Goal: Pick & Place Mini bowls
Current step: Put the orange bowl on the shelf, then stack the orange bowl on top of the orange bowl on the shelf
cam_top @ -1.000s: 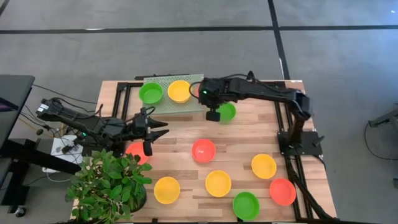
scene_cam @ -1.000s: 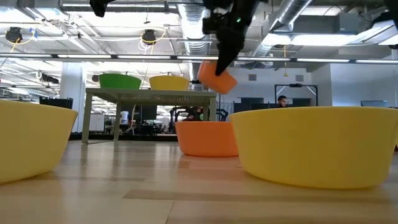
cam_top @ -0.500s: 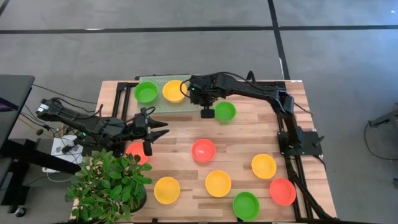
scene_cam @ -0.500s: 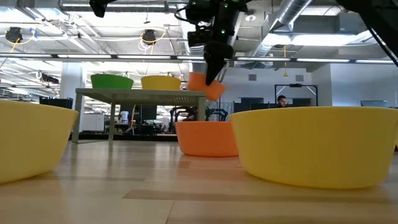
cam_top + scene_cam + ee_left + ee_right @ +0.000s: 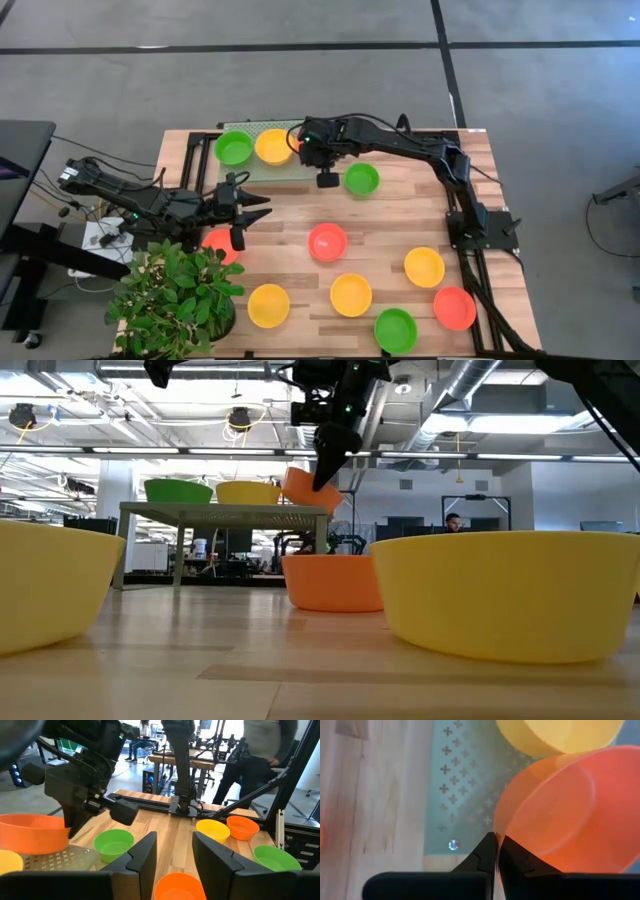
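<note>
My right gripper (image 5: 325, 468) is shut on a red-orange mini bowl (image 5: 308, 490) at the right end of the pale green mesh rack (image 5: 262, 165), beside a yellow bowl (image 5: 273, 146) and a green bowl (image 5: 234, 148) that sit on the rack. In the high view the arm hides the held bowl. My left gripper (image 5: 248, 214) hangs open at the table's left, over a red-orange bowl (image 5: 180, 887). Several more green, yellow and red-orange bowls rest on the wood, such as a green one (image 5: 361, 179). My right gripper pinches the red-orange bowl's rim (image 5: 501, 832), one finger inside the wall and one outside. The fingers (image 5: 487, 851) come from above, pointing down. The bowl hangs tilted just over the rack's right end (image 5: 75, 857); whether it touches the rack or the yellow bowl (image 5: 560, 735), I cannot tell.
A potted plant (image 5: 175, 290) stands at the near left corner, close to my left arm. Bowls are scattered over the table's middle and near right: red-orange (image 5: 327, 242), yellow (image 5: 351, 294), yellow (image 5: 424, 266), green (image 5: 395, 330). Bare wood lies right of the green bowl near the rack.
My right gripper has carried the red-orange bowl toward the table's left, from beside the lone green bowl to the rack's right end, still shut on it. The rack with its green and yellow bowls has slid a little to the left.
</note>
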### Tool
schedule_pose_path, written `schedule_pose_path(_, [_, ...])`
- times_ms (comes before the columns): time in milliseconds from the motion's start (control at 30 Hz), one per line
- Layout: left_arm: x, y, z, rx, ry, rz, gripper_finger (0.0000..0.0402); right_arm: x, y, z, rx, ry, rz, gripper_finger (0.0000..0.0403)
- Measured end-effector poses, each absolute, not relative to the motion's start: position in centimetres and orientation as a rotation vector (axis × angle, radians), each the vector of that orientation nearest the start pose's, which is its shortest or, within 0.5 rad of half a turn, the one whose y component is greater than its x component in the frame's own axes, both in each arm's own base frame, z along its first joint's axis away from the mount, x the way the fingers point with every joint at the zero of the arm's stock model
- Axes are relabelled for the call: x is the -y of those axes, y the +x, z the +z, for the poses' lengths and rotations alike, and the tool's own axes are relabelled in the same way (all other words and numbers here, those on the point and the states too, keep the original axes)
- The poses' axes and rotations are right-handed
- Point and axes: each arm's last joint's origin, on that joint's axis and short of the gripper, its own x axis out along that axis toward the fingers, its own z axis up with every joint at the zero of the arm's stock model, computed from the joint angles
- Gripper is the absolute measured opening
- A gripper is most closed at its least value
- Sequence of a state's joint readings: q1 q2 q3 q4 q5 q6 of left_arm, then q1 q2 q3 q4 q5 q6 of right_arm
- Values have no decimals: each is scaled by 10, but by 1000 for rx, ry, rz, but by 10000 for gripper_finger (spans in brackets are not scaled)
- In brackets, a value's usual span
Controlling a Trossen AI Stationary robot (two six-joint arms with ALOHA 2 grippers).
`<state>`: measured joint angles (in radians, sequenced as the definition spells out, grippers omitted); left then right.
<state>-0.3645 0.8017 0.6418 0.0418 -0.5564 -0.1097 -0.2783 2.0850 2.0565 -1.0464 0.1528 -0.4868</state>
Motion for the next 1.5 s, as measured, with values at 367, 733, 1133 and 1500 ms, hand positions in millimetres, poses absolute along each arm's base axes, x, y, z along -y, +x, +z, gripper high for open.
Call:
schedule_pose_path(367, [50, 173, 303, -95, -57, 197, 127, 125, 429, 305, -1077, -352, -90, 11])
schedule_pose_path(733, [50, 173, 303, -95, -57, 198, 127, 125, 430, 305, -1069, -342, -100, 90])
schedule_pose_path(1133, [50, 173, 302, -99, -55, 197, 127, 101, 428, 334, -1077, -397, -135, 143])
schedule_pose_path(1500, [63, 203, 283, -158, -39, 144, 127, 48, 375, 391, -1121, -213, -138, 110])
